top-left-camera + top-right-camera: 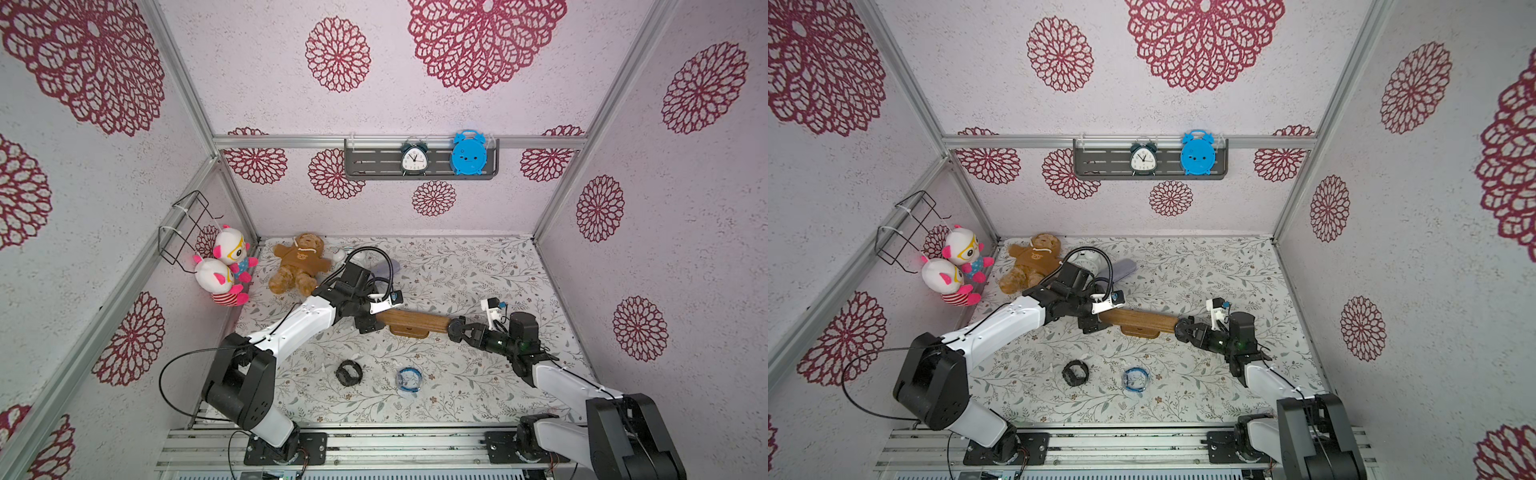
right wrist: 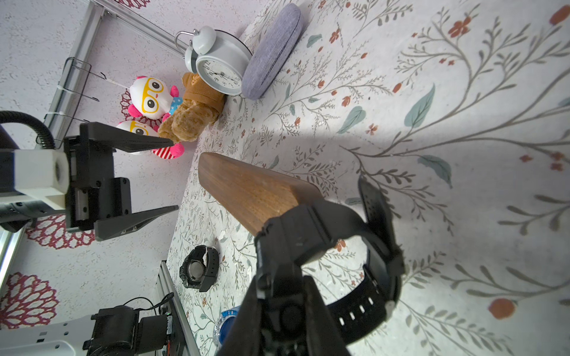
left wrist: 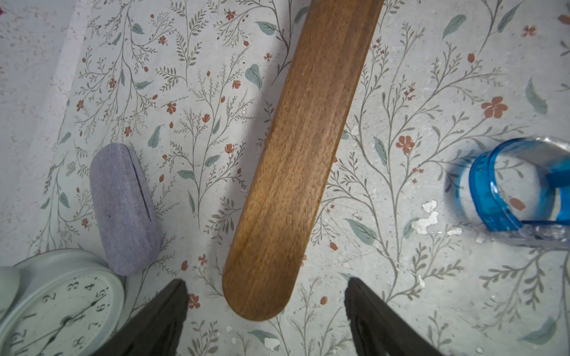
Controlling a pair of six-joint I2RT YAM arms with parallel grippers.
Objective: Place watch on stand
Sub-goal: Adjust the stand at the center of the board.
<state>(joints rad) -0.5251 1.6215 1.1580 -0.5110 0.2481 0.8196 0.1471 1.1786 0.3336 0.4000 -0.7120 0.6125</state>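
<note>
Right wrist view: the right tool is clamped on the case of a black watch, whose fastened strap forms a closed loop. The loop stands at the right end of the stand, its mouth facing along the wooden bar and the lower strap hanging below the bar's level. Whether the rounded tip has entered the loop cannot be settled from these views. Gripping by the case appears deliberate, since it leaves the loop unobstructed for threading.

Left wrist view: the left tool is open, one jaw on each side of the bar's left end, neither touching the wood. Judged purpose: to close on and brace that end, as a push from the right would otherwise slide or tip a stand carried only on its short foot.

Both top views confirm the two tools at opposite ends of the bar, mid-surface. A second black watch and a blue watch lie on the near side, untouched.

Assessment: threading not yet done. The next move calls for a level slide leftward along the bar. The strap catching on the tip is the main risk.
</note>
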